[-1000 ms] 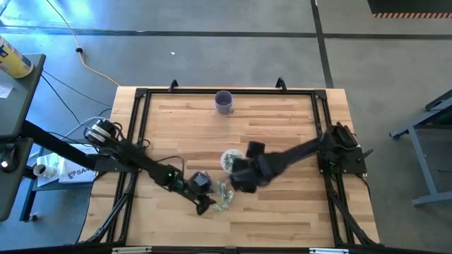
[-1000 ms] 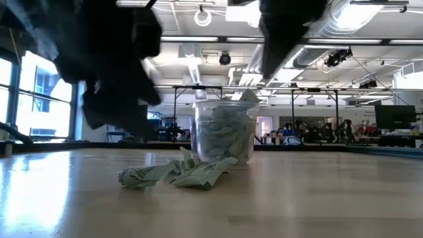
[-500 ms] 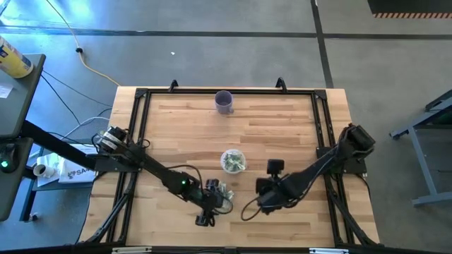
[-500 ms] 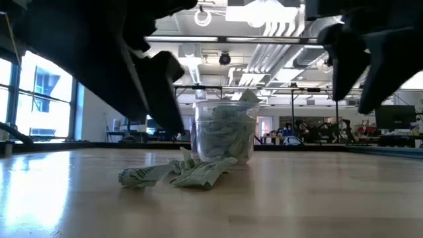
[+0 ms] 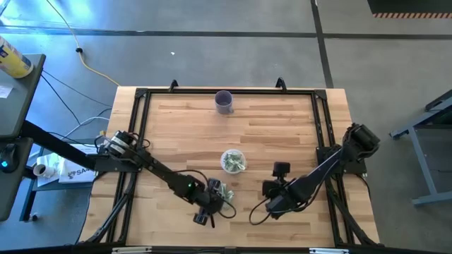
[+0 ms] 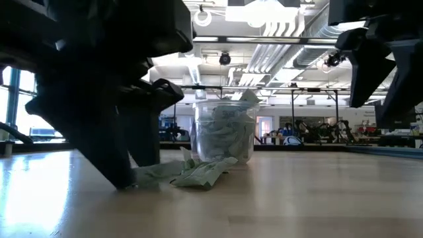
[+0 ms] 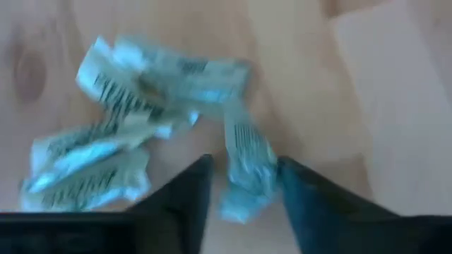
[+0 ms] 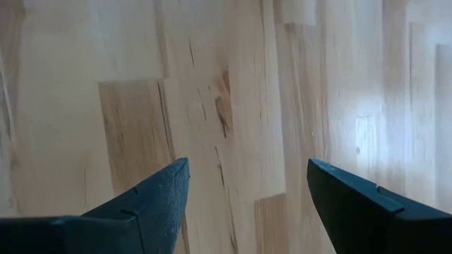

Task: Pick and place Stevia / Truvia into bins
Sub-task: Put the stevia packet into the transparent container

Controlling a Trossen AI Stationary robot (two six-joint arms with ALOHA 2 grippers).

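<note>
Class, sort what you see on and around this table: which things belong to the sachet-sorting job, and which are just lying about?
Belong to the job:
- loose sachets by the left gripper
- clear cup, already holding sachets
- right gripper, open over bare wood

Just lying about:
- purple cup near the table's far edge
- yellow bottle on the side stand

My left hand (image 6: 125, 168) rests on the tabletop (image 6: 277, 198) at crumpled green sachets (image 6: 192, 173), beside a sachet-filled clear cup (image 6: 223, 132); my right arm (image 6: 383, 59) hangs apart.
</note>
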